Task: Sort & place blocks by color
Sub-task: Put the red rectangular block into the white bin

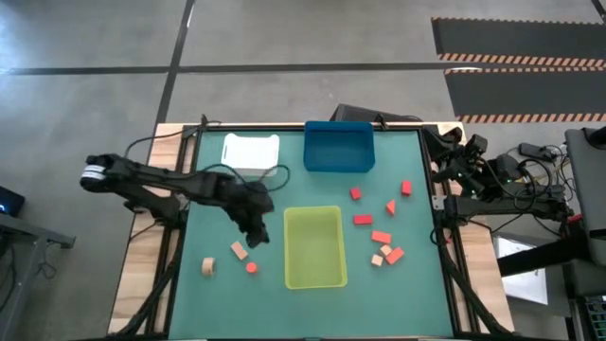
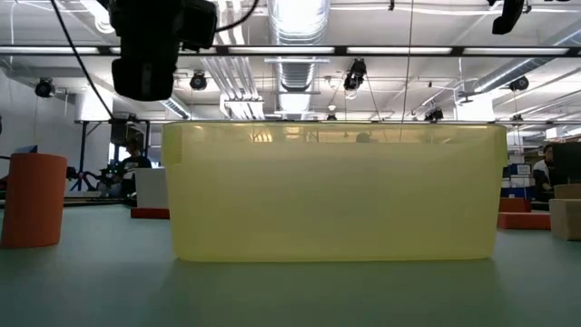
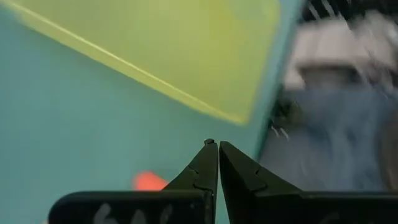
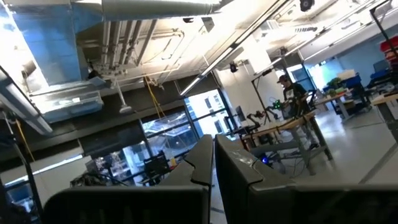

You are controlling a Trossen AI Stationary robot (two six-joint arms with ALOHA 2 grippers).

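The left gripper (image 1: 258,230), fingers closed on nothing, hovers beside the yellow-green bin (image 1: 313,275); the nearest blocks, a tan block (image 1: 238,250) and an orange-red block (image 1: 251,267), lie on the bench just beyond it. The right gripper (image 4: 213,155), closed and empty, waits off the bench's right edge.

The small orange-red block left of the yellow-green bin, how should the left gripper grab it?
Probably from straight above, fingers across its opposite sides. The orange-red block lies alone on the mat, clear of the yellow-green bin and tan block. The left gripper, shut, must open first.

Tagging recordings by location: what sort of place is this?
Probably an industrial lab or workshop: exposed ceiling ducts, workbenches with a person behind, hazard-striped floor mats by the robot table.
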